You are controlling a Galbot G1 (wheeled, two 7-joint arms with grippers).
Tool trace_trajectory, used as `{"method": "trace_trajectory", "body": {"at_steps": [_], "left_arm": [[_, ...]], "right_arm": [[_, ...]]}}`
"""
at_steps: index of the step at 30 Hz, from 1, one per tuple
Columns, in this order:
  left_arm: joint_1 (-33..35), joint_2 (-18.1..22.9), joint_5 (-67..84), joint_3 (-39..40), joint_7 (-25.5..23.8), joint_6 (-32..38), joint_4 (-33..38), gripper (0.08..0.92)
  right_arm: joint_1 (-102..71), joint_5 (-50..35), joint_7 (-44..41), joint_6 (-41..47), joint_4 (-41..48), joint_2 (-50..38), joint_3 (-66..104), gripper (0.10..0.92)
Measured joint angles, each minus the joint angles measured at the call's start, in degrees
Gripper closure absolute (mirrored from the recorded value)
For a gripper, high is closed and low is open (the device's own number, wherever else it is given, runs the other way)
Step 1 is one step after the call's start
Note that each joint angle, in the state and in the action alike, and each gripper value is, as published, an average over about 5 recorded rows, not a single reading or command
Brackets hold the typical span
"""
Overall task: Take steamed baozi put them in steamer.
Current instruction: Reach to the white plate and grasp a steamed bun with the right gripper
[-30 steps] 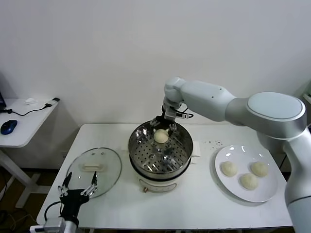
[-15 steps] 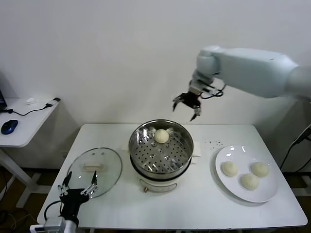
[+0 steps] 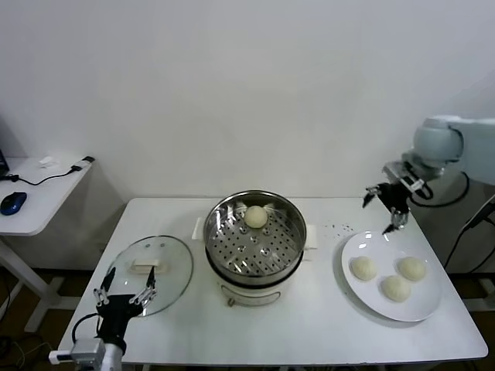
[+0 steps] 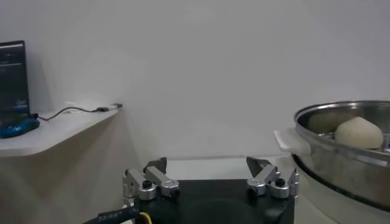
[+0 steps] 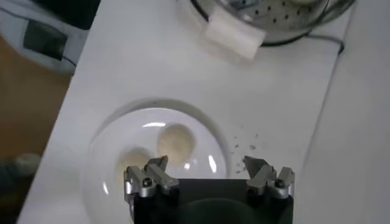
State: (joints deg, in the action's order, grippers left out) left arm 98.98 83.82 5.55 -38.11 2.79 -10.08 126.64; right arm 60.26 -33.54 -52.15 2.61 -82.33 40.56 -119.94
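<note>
One cream-white baozi (image 3: pixel 257 216) lies at the back of the shiny steamer (image 3: pixel 232 255) in the table's middle; it also shows in the left wrist view (image 4: pixel 359 132). Three more baozi (image 3: pixel 364 268) (image 3: pixel 412 268) (image 3: pixel 397 288) lie on a white plate (image 3: pixel 421 311) at the right. My right gripper (image 3: pixel 384 207) is open and empty, in the air above the plate's back edge. The right wrist view shows the plate (image 5: pixel 103 152) with a baozi (image 5: pixel 177 141) below the open gripper (image 5: pixel 207 164). My left gripper (image 3: pixel 124 293) is open and parked at the table's front left.
A round glass lid (image 3: pixel 174 259) lies on the table left of the steamer. The steamer's white side handle (image 5: pixel 231 33) sticks out toward the plate. A side desk (image 3: pixel 39 201) with a blue mouse stands at the far left.
My right gripper left the baozi in the steamer, rose, and swung right to above the plate's back edge. The left arm has not moved.
</note>
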Motion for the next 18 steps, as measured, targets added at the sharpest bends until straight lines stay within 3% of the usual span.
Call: {"method": "trace_trajectory", "body": {"at_steps": [18], "left_arm": [[-1.13,0.30,-0.41,-0.03,-0.15,-0.99,-0.98,0.177]], "right_arm": [[-20.75,1.35,5.71,8.76,6.98,-1.44,11.80,0.203]]}}
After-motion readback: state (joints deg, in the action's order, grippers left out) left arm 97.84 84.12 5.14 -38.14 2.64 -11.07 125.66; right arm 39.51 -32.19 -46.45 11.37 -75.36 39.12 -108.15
